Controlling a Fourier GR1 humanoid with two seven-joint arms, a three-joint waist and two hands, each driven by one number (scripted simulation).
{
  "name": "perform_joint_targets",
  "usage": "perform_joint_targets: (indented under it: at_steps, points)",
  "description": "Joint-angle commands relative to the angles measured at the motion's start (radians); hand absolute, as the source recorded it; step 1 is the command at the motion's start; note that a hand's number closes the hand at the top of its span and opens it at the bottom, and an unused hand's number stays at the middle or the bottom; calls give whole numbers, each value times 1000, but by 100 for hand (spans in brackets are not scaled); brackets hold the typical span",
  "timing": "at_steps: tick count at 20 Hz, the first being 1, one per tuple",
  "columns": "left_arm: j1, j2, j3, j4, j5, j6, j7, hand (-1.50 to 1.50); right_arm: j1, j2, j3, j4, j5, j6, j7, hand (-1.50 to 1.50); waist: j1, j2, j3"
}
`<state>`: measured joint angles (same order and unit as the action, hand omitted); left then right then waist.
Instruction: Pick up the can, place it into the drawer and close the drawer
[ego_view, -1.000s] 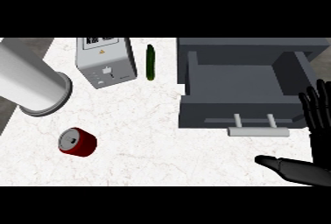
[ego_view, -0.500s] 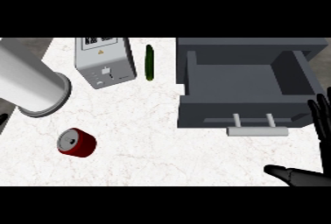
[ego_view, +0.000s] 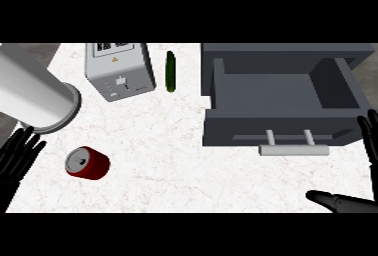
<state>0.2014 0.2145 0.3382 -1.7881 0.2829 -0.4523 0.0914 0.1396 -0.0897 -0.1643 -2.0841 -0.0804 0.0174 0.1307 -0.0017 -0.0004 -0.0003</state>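
So, the small red metal can (ego_view: 88, 163) stands upright on the white stone surface (ego_view: 184, 172), low at the left. Its silver lid end faces up. Its long axis runs from there straight down.

That hand shows at the left edge, fingers straight & spread, holding nothing. The can is just beside it on its right, not touching.

The right hand (ego_view: 341, 201) is at the far right edge, by the dark grey open drawer (ego_view: 284, 95) & well apart from the can. Its fingers are straight, thumb held wide, nothing in it.

I think the left hand should go for the can: slide a bit right, then curl round its round side. The can looks smooth & shiny, so it prob. slides if bumped.
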Motion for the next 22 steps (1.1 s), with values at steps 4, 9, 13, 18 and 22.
perform_joint_targets:
  at_steps: [4, 9, 13, 18, 22]
  points:
    - [-17, -15, 7, 202, -153, -17, -177, -150, 29, -6, -25, -76, -21, 16, 52, -150, -1, 0, 0]
    - [-62, -35, 8, 315, -225, 28, -285, -150, -3, -3, -28, -32, -9, 27, 40, -150, 0, 0, 0]
    - [-120, -55, -17, 428, -274, 83, -310, -150, 60, 38, 17, -155, 22, 12, 94, -150, -2, 0, 0]
    - [-139, -28, -1, 607, -322, 93, -450, -150, 37, -38, -139, -44, -118, 100, 36, -150, -3, 1, 0]
    - [-232, -42, -11, 768, -343, 136, -537, -150, 56, -7, -101, -162, -81, 70, 121, -150, -6, 1, 0]
